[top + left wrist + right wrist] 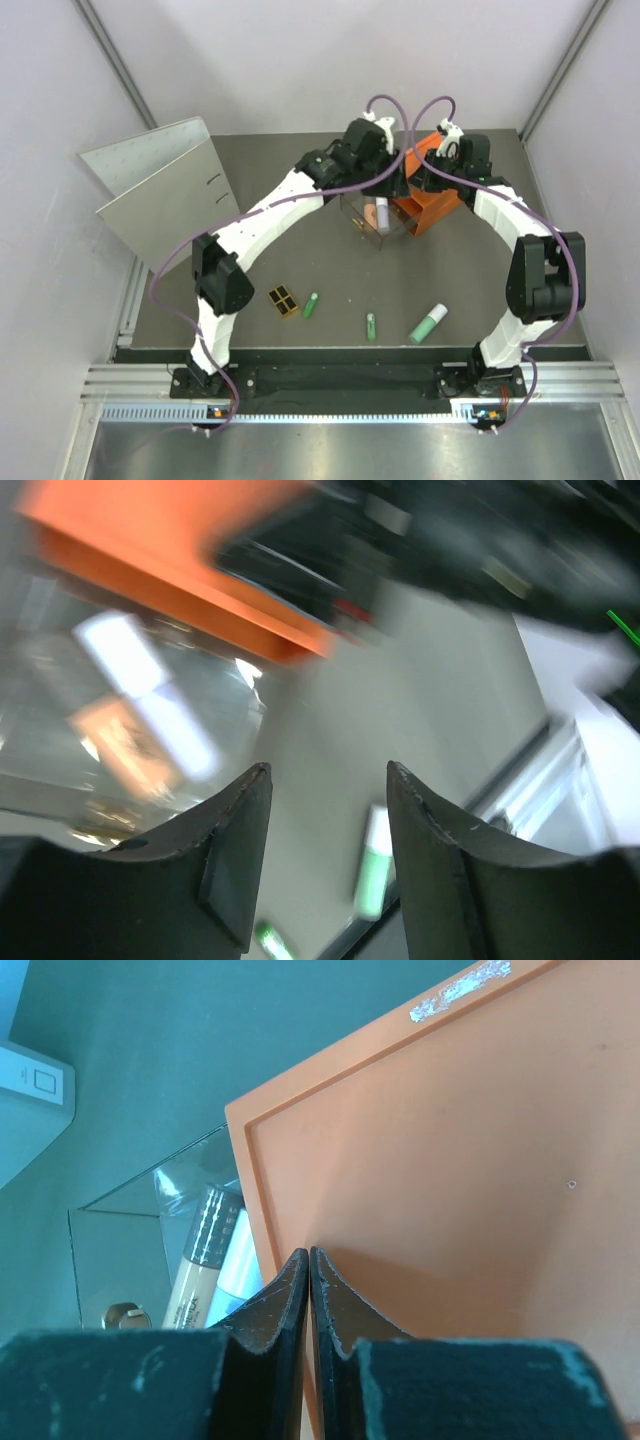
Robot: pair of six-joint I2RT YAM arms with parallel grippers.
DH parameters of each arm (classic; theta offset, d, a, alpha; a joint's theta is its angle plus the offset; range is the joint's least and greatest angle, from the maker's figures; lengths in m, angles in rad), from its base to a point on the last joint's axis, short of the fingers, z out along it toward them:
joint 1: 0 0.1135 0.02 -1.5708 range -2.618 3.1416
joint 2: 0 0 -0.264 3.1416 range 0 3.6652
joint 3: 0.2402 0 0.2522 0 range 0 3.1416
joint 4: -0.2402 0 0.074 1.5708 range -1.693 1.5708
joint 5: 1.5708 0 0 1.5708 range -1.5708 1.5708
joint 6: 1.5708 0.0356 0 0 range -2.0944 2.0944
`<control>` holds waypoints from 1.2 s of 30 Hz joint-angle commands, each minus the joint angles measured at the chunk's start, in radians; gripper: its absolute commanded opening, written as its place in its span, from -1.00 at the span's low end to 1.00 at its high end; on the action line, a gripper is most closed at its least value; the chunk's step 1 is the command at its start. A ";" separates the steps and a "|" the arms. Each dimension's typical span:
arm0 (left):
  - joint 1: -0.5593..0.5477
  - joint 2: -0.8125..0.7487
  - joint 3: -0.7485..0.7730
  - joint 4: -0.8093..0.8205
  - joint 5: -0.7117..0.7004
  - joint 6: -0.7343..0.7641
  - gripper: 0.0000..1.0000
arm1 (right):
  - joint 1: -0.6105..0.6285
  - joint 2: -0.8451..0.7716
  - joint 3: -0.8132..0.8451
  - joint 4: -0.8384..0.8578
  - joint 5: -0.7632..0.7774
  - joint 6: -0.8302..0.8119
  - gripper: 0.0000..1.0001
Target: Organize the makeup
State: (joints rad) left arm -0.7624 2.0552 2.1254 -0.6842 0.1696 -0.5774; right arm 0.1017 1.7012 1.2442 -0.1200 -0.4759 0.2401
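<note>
A: Where's the makeup against the left gripper [328, 770]?
B: Its jaws stand apart, empty, by the clear plastic drawer [352, 212] holding one orange tube [195, 1270] and one pale tube [238, 1260].
A: And the right gripper [309, 1255]?
B: Pinched closed against the orange box [450, 1160].
A: The rest?
B: On the dark tabletop [480, 290], white walls around: one mint tube [428, 323], two green sticks [311, 305], one black-and-gold palette [284, 300].

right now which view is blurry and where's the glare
Left wrist view: motion blur smears the orange drawer box, and glints flare on the clear plastic drawer; only the left pincer looks crisp. Right wrist view: sharp, that box partly shadowed. Top external view: sharp, evenly lit, no glare.
</note>
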 commanded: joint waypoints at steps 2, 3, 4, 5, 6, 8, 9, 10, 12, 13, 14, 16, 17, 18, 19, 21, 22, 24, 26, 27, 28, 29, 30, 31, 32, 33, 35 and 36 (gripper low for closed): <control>-0.206 -0.104 -0.079 -0.006 -0.114 0.235 0.12 | -0.003 0.103 -0.055 -0.251 0.054 -0.016 -0.89; -0.237 -0.125 -0.126 0.008 -0.160 0.261 0.15 | -0.003 0.106 -0.052 -0.251 0.046 -0.010 -0.89; -0.267 -0.135 -0.151 0.017 -0.210 0.308 0.18 | -0.003 0.107 -0.049 -0.251 0.043 -0.007 -0.89; -0.312 -0.144 -0.172 0.026 -0.232 0.327 0.22 | -0.003 0.110 -0.042 -0.250 0.040 -0.004 -0.89; -0.330 -0.153 -0.212 0.040 -0.246 0.343 0.25 | -0.003 0.110 -0.039 -0.250 0.034 0.001 -0.89; -0.357 -0.155 -0.245 0.046 -0.230 0.376 0.25 | -0.005 0.115 -0.028 -0.248 0.028 0.004 -0.89; -0.364 -0.153 -0.272 0.048 -0.223 0.387 0.27 | -0.005 0.121 -0.023 -0.248 0.022 0.008 -0.89; -0.371 -0.152 -0.284 0.048 -0.220 0.408 0.28 | -0.005 0.123 -0.020 -0.247 0.019 0.010 -0.89; -0.390 -0.144 -0.324 0.051 -0.213 0.435 0.35 | -0.003 0.126 -0.017 -0.247 0.016 0.014 -0.89; -0.394 -0.136 -0.334 0.048 -0.205 0.450 0.39 | -0.003 0.127 -0.017 -0.245 0.013 0.015 -0.89; -0.396 -0.124 -0.340 0.042 -0.188 0.456 0.38 | -0.003 0.127 -0.020 -0.244 0.013 0.015 -0.89; -0.399 -0.075 -0.341 0.016 -0.161 0.465 0.34 | -0.003 0.129 -0.023 -0.245 0.013 0.015 -0.89; -0.399 -0.057 -0.338 0.009 -0.112 0.464 0.34 | -0.003 0.129 -0.028 -0.244 0.014 0.015 -0.89; -0.400 -0.029 -0.338 0.009 -0.088 0.465 0.35 | -0.005 0.127 -0.031 -0.242 0.013 0.015 -0.89; -0.402 -0.015 -0.334 0.008 -0.064 0.465 0.32 | -0.005 0.126 -0.032 -0.242 0.013 0.015 -0.88; -0.410 0.029 -0.315 0.000 -0.032 0.471 0.36 | -0.005 0.123 -0.042 -0.242 0.016 0.011 -0.89; -0.413 0.042 -0.305 -0.008 -0.027 0.478 0.38 | -0.004 0.121 -0.045 -0.242 0.017 0.010 -0.89; -0.414 0.089 -0.259 -0.032 0.007 0.487 0.50 | -0.005 0.118 -0.051 -0.239 0.020 0.010 -0.89; -0.416 0.118 -0.231 -0.044 0.037 0.491 0.50 | -0.003 0.120 -0.057 -0.239 0.020 0.010 -0.88; -0.419 0.140 -0.208 -0.051 0.054 0.490 0.50 | -0.005 0.121 -0.058 -0.236 0.020 0.010 -0.89; -0.419 0.148 -0.200 -0.052 0.068 0.488 0.48 | -0.005 0.121 -0.061 -0.234 0.019 0.008 -0.89; -0.422 0.154 -0.193 -0.052 0.071 0.485 0.48 | -0.004 0.121 -0.065 -0.234 0.019 0.010 -0.89; -0.422 0.163 -0.179 -0.054 0.085 0.484 0.47 | -0.005 0.121 -0.068 -0.233 0.020 0.010 -0.88; -0.423 0.169 -0.173 -0.054 0.088 0.479 0.47 | -0.005 0.120 -0.071 -0.231 0.020 0.008 -0.88; -0.423 0.174 -0.167 -0.055 0.096 0.476 0.46 | -0.004 0.120 -0.075 -0.230 0.020 0.007 -0.88; -0.423 0.184 -0.153 -0.054 0.105 0.473 0.45 | -0.005 0.120 -0.078 -0.228 0.020 0.007 -0.89; -0.426 0.195 -0.125 -0.060 0.125 0.467 0.43 | -0.005 0.117 -0.086 -0.225 0.020 0.008 -0.88; -0.428 0.210 -0.116 -0.063 0.131 0.465 0.43 | -0.005 0.121 -0.088 -0.224 0.019 0.008 -0.88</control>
State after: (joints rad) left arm -1.1801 2.2524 1.9305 -0.7425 0.2390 -0.1066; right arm 0.1017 1.7355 1.2560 -0.0864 -0.5369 0.2901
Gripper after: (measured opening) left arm 0.718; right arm 0.054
